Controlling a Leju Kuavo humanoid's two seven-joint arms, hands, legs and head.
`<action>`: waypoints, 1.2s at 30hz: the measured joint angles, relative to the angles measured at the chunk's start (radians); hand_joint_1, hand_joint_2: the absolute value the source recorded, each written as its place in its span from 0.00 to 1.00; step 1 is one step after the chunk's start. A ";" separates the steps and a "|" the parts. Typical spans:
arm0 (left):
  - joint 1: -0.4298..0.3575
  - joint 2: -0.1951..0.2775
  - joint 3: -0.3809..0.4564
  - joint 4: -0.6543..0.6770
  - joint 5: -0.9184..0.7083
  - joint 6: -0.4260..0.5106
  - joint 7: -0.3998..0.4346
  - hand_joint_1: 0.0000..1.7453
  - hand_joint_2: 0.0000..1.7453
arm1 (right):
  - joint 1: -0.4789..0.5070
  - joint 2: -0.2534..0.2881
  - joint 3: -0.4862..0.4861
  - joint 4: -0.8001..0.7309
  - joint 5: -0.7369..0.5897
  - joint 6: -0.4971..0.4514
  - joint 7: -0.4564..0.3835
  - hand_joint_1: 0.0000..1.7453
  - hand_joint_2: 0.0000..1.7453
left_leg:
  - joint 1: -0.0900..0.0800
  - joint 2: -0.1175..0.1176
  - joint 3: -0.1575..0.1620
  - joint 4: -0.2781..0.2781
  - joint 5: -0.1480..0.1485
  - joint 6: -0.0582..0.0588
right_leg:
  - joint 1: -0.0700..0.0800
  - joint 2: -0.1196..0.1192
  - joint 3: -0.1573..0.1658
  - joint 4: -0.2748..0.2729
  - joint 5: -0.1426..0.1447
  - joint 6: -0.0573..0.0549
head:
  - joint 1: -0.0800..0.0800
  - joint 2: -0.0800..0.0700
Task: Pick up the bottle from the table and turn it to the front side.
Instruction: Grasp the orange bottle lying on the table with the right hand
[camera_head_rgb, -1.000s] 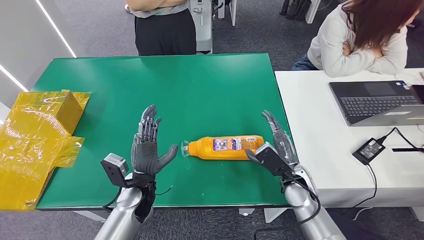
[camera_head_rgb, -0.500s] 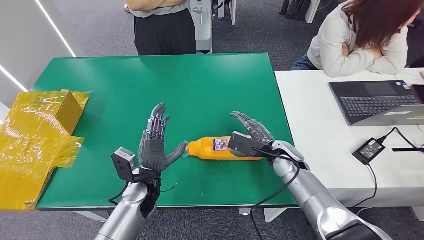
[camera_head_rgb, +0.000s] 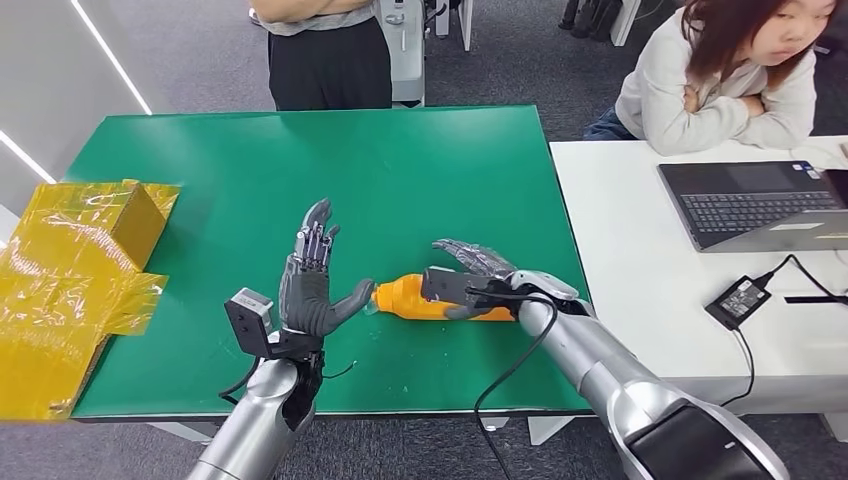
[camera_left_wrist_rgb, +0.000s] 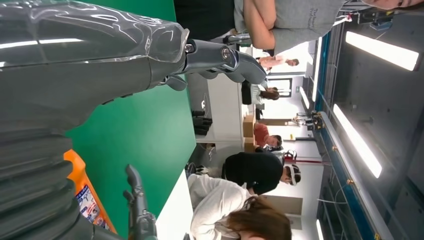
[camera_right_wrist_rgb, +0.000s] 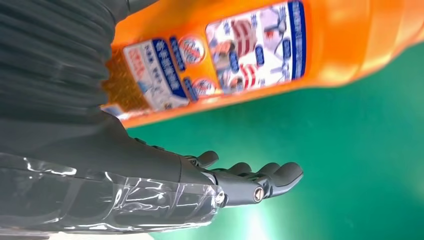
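An orange bottle (camera_head_rgb: 403, 297) with a white and blue label lies on its side on the green table (camera_head_rgb: 400, 170), its clear cap pointing toward my left hand. My left hand (camera_head_rgb: 310, 285) stands upright and open beside the cap, palm facing the bottle and thumb tip close to the cap. My right hand (camera_head_rgb: 470, 272) lies over the bottle's middle and base, fingers stretched out along its far side. In the right wrist view the bottle (camera_right_wrist_rgb: 240, 55) lies between the thumb and fingers while the fingers (camera_right_wrist_rgb: 255, 182) stay straight, not curled around it. The left wrist view catches a strip of the bottle (camera_left_wrist_rgb: 82, 182).
Yellow film-wrapped boxes (camera_head_rgb: 70, 270) sit at the table's left edge. A white table (camera_head_rgb: 650, 260) to the right carries a laptop (camera_head_rgb: 750, 205) and a power adapter (camera_head_rgb: 737, 300). One person sits behind it (camera_head_rgb: 720, 90); another stands at the far edge (camera_head_rgb: 325, 50).
My right hand has swung left from the bottle's base end to lie over its body. My left hand has shifted right, close to the cap.
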 joint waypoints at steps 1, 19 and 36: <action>0.001 0.001 0.000 0.000 0.000 0.000 0.001 0.00 1.00 | -0.003 0.002 0.006 0.009 0.000 0.004 0.005 0.00 1.00 | 0.000 0.000 0.000 0.000 0.000 0.000 | 0.000 0.000 0.000 0.000 0.000 0.000 | 0.000 0.000; 0.007 0.023 0.000 0.000 0.014 0.013 0.017 0.00 1.00 | -0.071 0.003 0.111 0.092 0.053 0.076 0.145 0.01 1.00 | 0.000 0.000 0.001 0.000 0.000 0.000 | 0.000 0.000 0.000 0.000 0.000 0.000 | 0.000 0.000; 0.037 0.041 0.001 -0.012 0.020 0.065 0.027 0.00 1.00 | -0.114 0.003 0.177 0.108 0.043 0.118 0.189 0.99 1.00 | 0.000 0.000 0.000 0.000 0.000 0.000 | 0.000 0.000 0.000 0.000 0.000 0.000 | 0.000 0.000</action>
